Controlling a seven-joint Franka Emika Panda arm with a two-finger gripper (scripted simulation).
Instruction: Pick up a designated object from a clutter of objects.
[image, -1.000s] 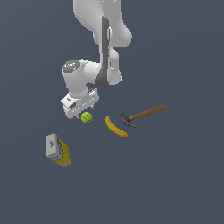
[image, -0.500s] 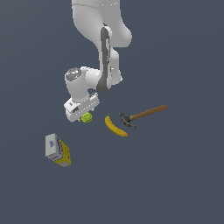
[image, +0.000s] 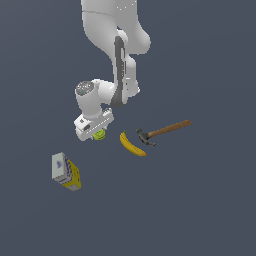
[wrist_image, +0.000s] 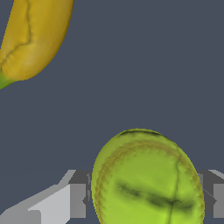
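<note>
The yellow-green ball (image: 99, 134) lies on the dark floor, partly hidden under my gripper (image: 96, 132) in the exterior view. In the wrist view the ball (wrist_image: 148, 179) fills the space between my two fingers (wrist_image: 78, 200), and the pads stand on either side of it. The gripper (wrist_image: 146, 199) is open around the ball, which still rests at floor level. The yellow banana (image: 131, 144) lies just to the exterior view's right of the ball, and one end of it shows in the wrist view (wrist_image: 35, 35).
A wooden-handled hammer (image: 162, 131) lies to the exterior view's right of the banana. A yellow box with a grey-white face (image: 65, 171) stands at the lower left of the exterior view, apart from the gripper.
The gripper has come down over the ball and now covers a small part of it. The ball, banana, hammer and box have not moved.
</note>
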